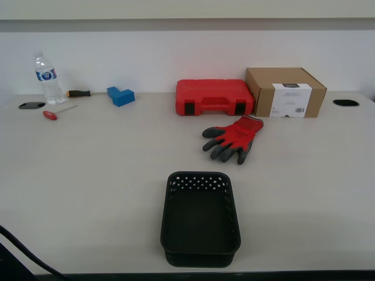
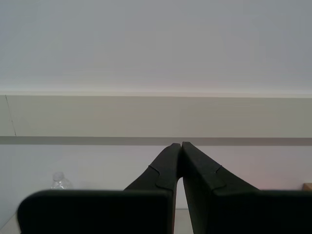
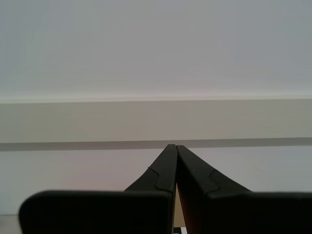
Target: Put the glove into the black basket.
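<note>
The red glove (image 1: 233,138) with dark grey fingertips lies flat on the table, just in front of the red tool case (image 1: 214,96). The black basket (image 1: 200,218) with perforated sides stands empty near the table's front edge, below the glove in the exterior view. Neither arm shows in the exterior view. My first gripper (image 3: 172,146) is shut with its fingertips touching, empty, pointing at the far wall. My second gripper (image 2: 181,145) is likewise shut and empty, facing the wall. Neither wrist view shows the glove or the basket.
A cardboard box (image 1: 285,92) stands at the exterior view's right of the tool case. A water bottle (image 1: 47,78), screwdrivers (image 1: 78,93) and a blue block (image 1: 120,95) lie at the back on the exterior view's left. Dark cable holes (image 1: 345,102) mark the table's back corners.
</note>
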